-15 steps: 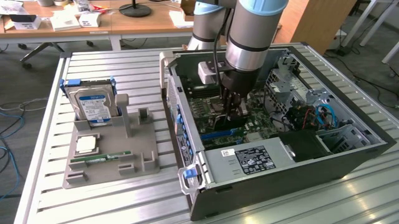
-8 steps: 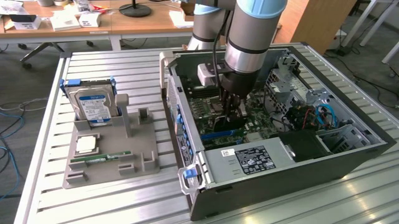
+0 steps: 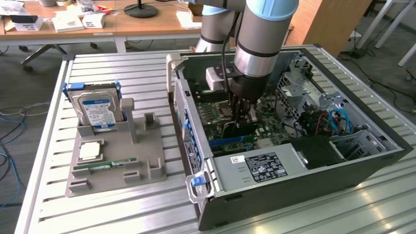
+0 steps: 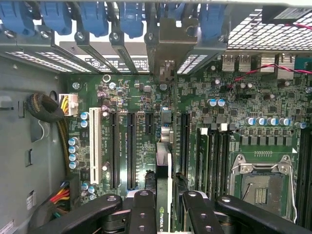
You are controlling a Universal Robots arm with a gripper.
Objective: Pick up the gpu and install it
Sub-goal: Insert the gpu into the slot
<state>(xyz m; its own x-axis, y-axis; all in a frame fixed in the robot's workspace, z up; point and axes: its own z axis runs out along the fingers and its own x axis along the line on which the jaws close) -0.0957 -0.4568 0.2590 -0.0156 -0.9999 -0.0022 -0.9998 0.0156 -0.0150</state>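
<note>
1. Gripper at the end of the arm reaches down into the open computer case, about the middle of the case, low over the motherboard on the case's floor.
2. Claw state: pinching the gpu — in the wrist view one black finger presses on each flat face of the card, which stands edge-on between them with a green logo on its near edge.
3. The gpu stands upright inside the case, its length running toward the case's rear wall, where its metal bracket comes near the row of blue latches.
4. Under the card lie the black expansion slots; the card lines up between a short slot and a long one, and I cannot tell whether its lower edge touches a slot.
5. A white slot sits nearer the case's grey wall than the black ones, and the open CPU socket lies on the other side of the card.
6. A power supply with a white label sits in the case's near corner in the exterior view.
7. Outside the case, on the exterior view's left, a grey holder rests on the slatted table — a hard drive stands upright in it and a green RAM stick lies flat, both well apart from the case
</note>
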